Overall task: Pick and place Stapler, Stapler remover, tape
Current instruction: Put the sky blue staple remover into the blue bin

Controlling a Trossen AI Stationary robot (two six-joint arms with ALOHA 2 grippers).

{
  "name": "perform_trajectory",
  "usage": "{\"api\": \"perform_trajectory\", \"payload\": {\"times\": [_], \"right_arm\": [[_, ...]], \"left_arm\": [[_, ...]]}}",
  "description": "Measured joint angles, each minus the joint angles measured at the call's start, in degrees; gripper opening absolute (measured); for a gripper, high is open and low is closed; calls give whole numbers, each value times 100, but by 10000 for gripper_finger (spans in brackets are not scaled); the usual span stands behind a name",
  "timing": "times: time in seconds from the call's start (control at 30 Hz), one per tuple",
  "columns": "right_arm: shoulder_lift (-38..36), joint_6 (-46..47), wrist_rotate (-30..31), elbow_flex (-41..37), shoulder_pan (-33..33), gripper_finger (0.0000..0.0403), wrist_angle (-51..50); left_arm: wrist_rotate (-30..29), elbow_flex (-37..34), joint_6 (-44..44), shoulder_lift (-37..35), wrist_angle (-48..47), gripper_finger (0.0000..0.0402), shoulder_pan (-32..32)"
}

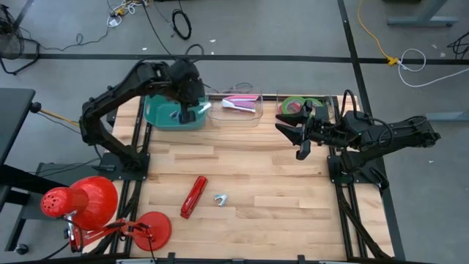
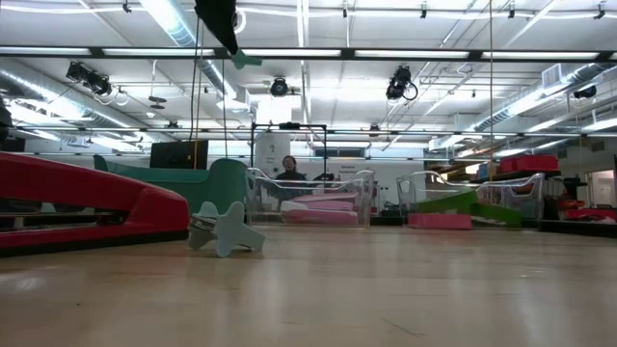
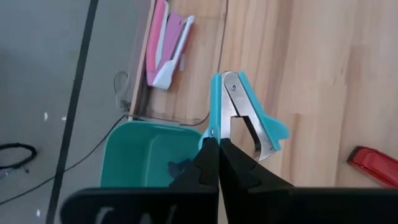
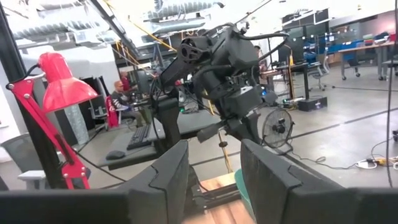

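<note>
My left gripper hangs over the teal bin at the table's far left, shut on a teal staple remover. In the low view this remover is high above the table. A second, pale staple remover and a red stapler lie on the near part of the table. A green tape roll lies in a clear tray at the far right; in the low view a red-pink roll lies beside it. My right gripper is open and empty, just near of that tray. My left gripper pinches one arm of the teal staple remover, at its open end, between its two fingers, coming from above. The remover's hinge end sticks out past the fingertips. It is lifted clear, above the teal bin's rim.
A clear tray at the far middle holds a pink stapler. A red desk lamp stands at the near left corner. The bare wood in the middle of the table is free.
</note>
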Motion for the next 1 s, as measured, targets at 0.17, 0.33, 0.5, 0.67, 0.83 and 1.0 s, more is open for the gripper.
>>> {"api": "perform_trajectory", "payload": {"times": [0.17, 0.33, 0.5, 0.67, 0.83, 1.0], "right_arm": [[-1, 84, -22, 0, 0, 146, -2], [-1, 88, -64, 0, 0, 146, -4], [-2, 87, -64, 0, 0, 146, -29], [-2, 53, -59, 0, 0, 146, -65], [-2, 51, -57, 0, 0, 146, -92], [-2, 49, -51, 0, 0, 146, -93]], "left_arm": [[24, -658, -149, -44, 235, 0, 28], [-17, -1767, -304, -370, 822, 0, 142], [-35, -2708, -624, -779, 1501, 0, 401], [-34, -3279, -714, -1056, 1780, 0, 708], [-35, -3515, -712, -1122, 1834, 0, 1027], [-281, -3666, -976, -1121, 1959, 0, 1373]]}}
